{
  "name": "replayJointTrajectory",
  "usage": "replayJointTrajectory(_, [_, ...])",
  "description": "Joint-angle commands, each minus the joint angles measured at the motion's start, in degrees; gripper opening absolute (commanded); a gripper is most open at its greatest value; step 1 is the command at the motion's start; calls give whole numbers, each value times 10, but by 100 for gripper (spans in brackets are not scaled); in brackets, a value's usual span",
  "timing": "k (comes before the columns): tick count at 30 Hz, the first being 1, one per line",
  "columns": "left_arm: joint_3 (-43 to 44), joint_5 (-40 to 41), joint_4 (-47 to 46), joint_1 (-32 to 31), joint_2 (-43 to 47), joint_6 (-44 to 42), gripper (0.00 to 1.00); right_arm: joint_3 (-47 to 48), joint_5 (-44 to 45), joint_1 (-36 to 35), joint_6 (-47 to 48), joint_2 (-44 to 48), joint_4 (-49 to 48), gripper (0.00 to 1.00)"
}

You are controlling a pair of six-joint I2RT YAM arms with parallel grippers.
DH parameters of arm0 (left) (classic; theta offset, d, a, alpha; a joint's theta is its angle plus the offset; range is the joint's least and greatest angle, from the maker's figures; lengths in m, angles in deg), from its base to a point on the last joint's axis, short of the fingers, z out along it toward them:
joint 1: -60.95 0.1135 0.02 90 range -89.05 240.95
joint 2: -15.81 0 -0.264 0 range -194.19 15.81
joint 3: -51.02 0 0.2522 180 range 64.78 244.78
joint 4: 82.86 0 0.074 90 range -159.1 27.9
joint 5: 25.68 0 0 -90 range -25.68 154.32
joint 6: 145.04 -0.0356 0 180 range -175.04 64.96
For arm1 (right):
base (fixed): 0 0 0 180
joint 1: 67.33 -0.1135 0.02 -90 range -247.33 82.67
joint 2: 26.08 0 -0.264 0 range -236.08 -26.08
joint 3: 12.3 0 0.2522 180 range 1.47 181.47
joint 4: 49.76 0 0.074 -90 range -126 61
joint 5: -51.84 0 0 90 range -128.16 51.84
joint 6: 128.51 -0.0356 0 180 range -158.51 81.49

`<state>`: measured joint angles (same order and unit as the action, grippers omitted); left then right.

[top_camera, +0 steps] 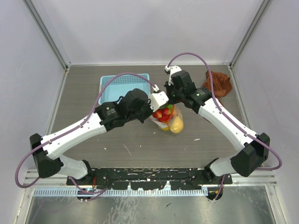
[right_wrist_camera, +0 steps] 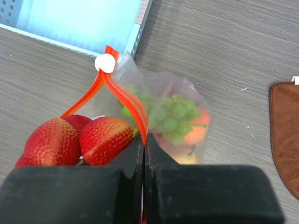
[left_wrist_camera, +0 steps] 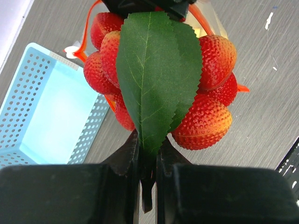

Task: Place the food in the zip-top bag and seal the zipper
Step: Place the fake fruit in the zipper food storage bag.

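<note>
The clear zip-top bag [top_camera: 175,122] stands at mid-table, with green grapes [right_wrist_camera: 173,114] and a peach [right_wrist_camera: 197,133] inside it. My right gripper [right_wrist_camera: 144,137] is shut on the red-orange zipper [right_wrist_camera: 135,109] at one side of the mouth, holding it up. My left gripper [left_wrist_camera: 148,140] is shut on the green leaf [left_wrist_camera: 154,70] of a bunch of red lychees [left_wrist_camera: 205,121]. The bunch hangs at the bag's open mouth, and in the right wrist view the lychees [right_wrist_camera: 100,139] sit between the two zip strips. A yellow pear [top_camera: 176,125] shows through the bag's bottom.
The light-blue perforated basket [top_camera: 105,80] lies just behind and left of the bag, also close in the left wrist view as the basket [left_wrist_camera: 88,135]. A rust-brown cloth [top_camera: 218,85] lies at the back right. Both arms meet over the bag.
</note>
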<state>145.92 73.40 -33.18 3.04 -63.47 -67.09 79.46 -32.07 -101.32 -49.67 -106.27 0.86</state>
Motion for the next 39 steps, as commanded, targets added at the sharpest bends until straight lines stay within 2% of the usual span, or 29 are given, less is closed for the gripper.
replayJointTrajectory(1, [-14, -28, -46, -2, 16, -25, 0, 4, -13, 1, -7, 13, -34, 0])
replayJointTrajectory(14, [16, 53, -17, 2, -24, -5, 0, -6, -32, 1, -5, 28, -43, 0])
replayJointTrajectory(19, [28, 61, -8, 9, -36, 10, 0, -10, -41, 1, -4, 34, -47, 0])
replayJointTrajectory(30, [30, 20, -14, 9, -42, -3, 0, -12, -60, 1, -4, 37, -56, 0])
replayJointTrajectory(39, [13, -83, -12, 9, -46, -35, 0, -20, -98, 1, 0, 43, -72, 0])
